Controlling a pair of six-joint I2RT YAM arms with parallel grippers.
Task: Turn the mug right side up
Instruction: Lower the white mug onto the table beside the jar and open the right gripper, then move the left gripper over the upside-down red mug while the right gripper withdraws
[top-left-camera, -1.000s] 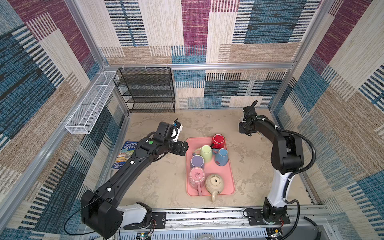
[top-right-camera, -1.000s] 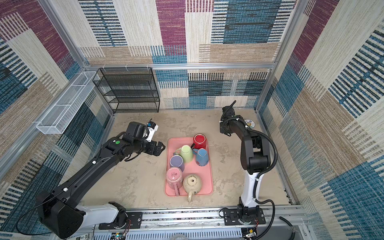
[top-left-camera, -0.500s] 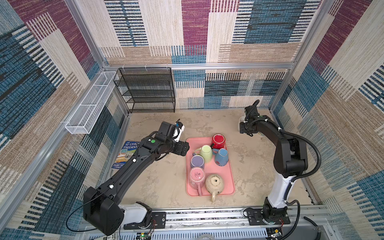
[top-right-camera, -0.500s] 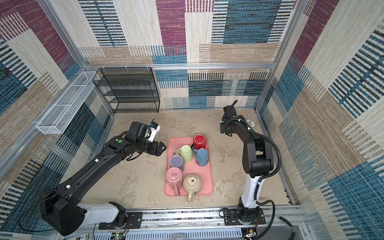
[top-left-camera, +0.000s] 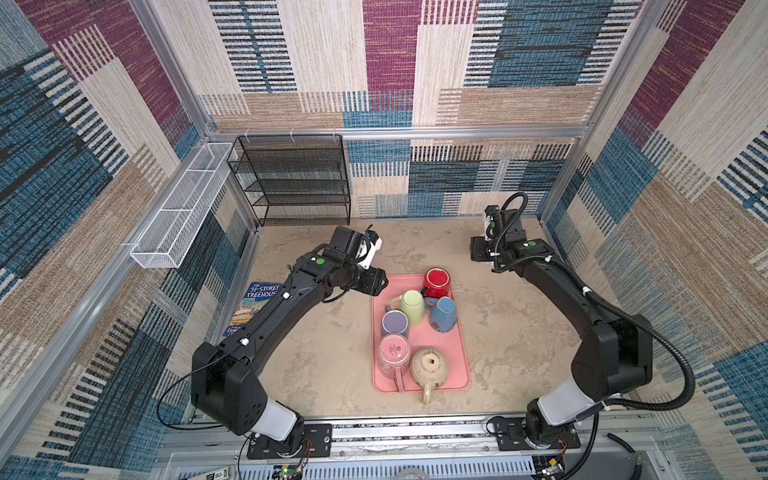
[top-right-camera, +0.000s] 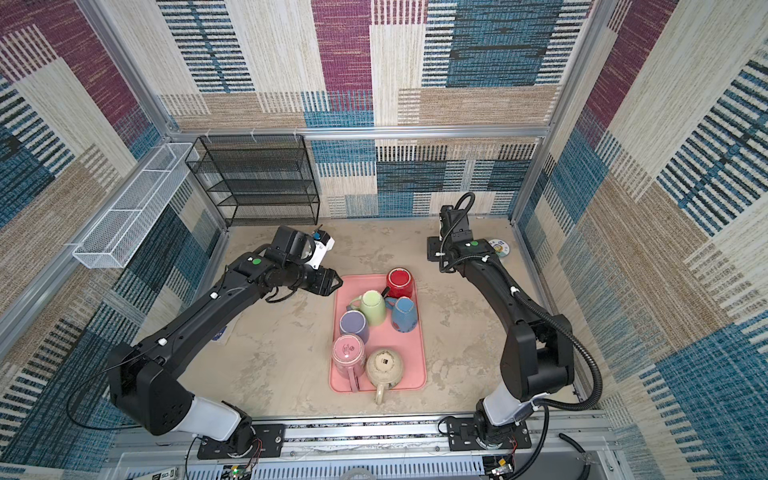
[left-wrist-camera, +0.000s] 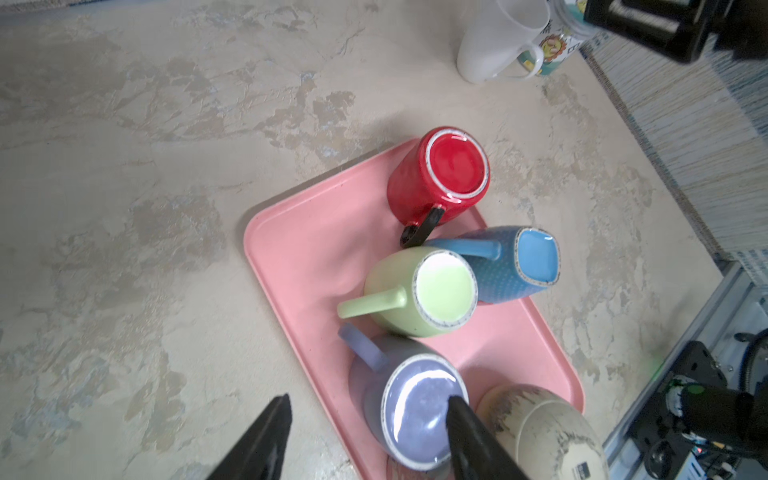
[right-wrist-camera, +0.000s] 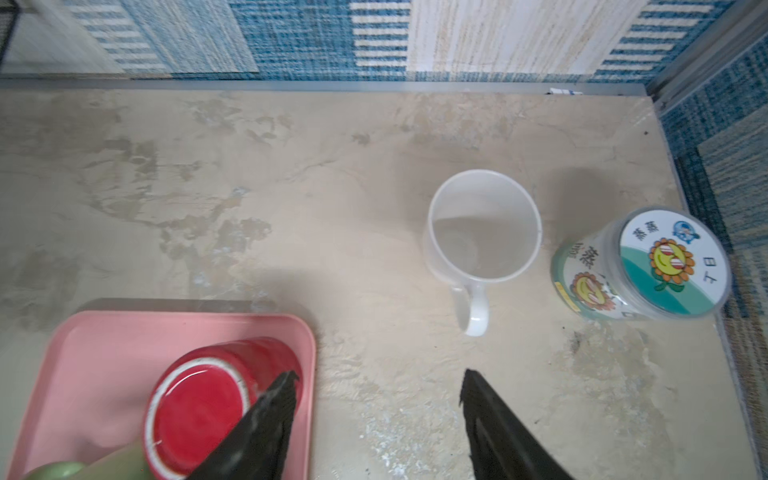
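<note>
Several mugs stand upside down on a pink tray (top-left-camera: 456, 347): red (top-left-camera: 437, 282), blue (top-left-camera: 442, 313), purple (top-left-camera: 395, 324), pink (top-left-camera: 392, 353) and beige (top-left-camera: 430, 365). A green one (top-left-camera: 411, 306) also stands upside down among them. My left gripper (top-left-camera: 380, 284) hovers open and empty at the tray's far left corner; in the left wrist view it (left-wrist-camera: 368, 409) is above the purple mug (left-wrist-camera: 419, 411). A translucent white mug (right-wrist-camera: 484, 226) stands upright on the table at the far right. My right gripper (right-wrist-camera: 380, 376) is open and empty just short of it, beside the red mug (right-wrist-camera: 199, 399).
A jar with a sunflower lid (right-wrist-camera: 648, 266) stands beside the white mug, close to the right wall. A black mesh rack (top-left-camera: 299, 178) stands at the back left, a white wire basket (top-left-camera: 178, 208) hangs on the left wall, and a book (top-left-camera: 253, 307) lies under the left arm.
My left gripper has edged right towards the tray. The right arm's elbow has swung outward to the right and lower, while its gripper stays at the far right.
</note>
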